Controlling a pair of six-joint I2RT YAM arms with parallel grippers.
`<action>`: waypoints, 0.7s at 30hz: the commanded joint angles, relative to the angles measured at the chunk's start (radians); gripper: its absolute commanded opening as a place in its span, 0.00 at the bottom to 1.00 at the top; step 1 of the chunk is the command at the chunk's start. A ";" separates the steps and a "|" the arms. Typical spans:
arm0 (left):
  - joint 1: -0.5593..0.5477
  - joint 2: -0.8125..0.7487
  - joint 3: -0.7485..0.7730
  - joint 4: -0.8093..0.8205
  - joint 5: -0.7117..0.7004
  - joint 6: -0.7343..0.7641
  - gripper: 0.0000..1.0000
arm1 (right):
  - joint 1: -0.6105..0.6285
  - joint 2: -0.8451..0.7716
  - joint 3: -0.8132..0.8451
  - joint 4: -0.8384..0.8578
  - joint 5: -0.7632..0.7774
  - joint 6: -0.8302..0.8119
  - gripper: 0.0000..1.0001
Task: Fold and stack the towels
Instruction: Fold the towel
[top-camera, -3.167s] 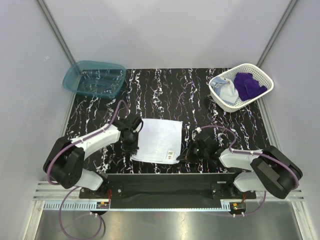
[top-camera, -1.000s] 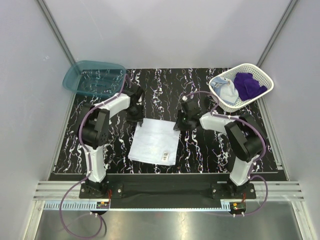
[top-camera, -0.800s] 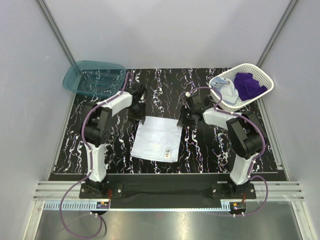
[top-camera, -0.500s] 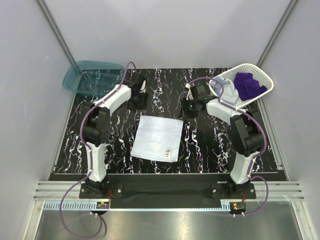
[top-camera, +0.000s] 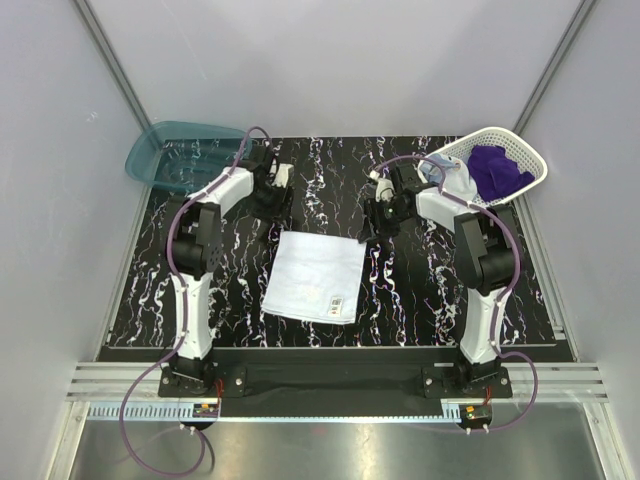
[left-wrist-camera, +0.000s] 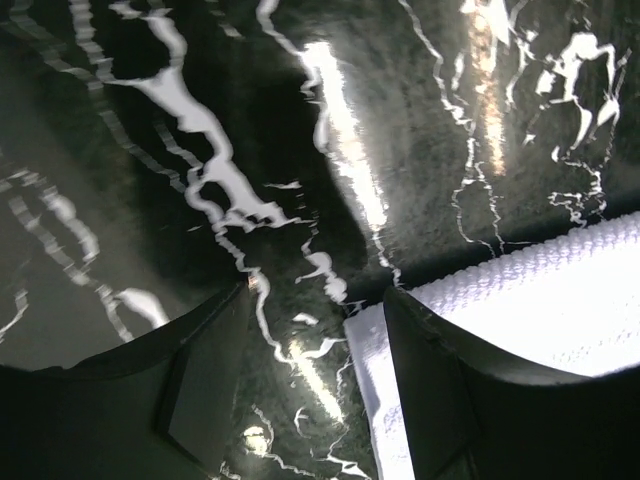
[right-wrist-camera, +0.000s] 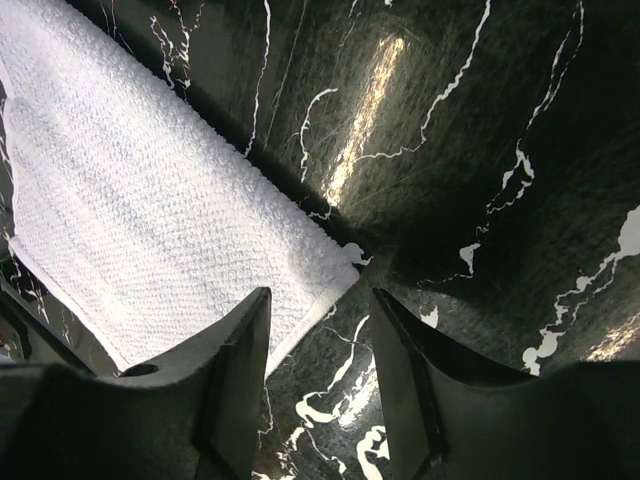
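Note:
A white towel lies flat in the middle of the black marbled table, a small tag near its front right corner. My left gripper hovers open just beyond the towel's far left corner, with nothing between its fingers. Over the far right corner, my right gripper is also open and holds nothing. The purple towel and the light blue towel lie bunched in the white mesh basket at the back right.
A teal translucent bin stands at the back left corner of the table. Grey walls enclose the table on three sides. Both arms reach from their bases at the near edge to the far half of the table.
Both grippers have let go of the white towel's far corners, opened wider and drawn back a little towards the far side. The towel now lies flat.

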 joint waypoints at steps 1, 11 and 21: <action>-0.010 0.024 0.040 0.018 0.091 0.078 0.61 | -0.016 0.026 0.062 -0.028 -0.060 -0.061 0.50; -0.007 0.060 0.073 -0.045 0.119 0.151 0.45 | -0.015 0.086 0.082 -0.053 -0.059 -0.133 0.43; -0.008 0.081 0.088 -0.048 0.157 0.161 0.00 | -0.016 0.096 0.102 -0.050 -0.057 -0.164 0.13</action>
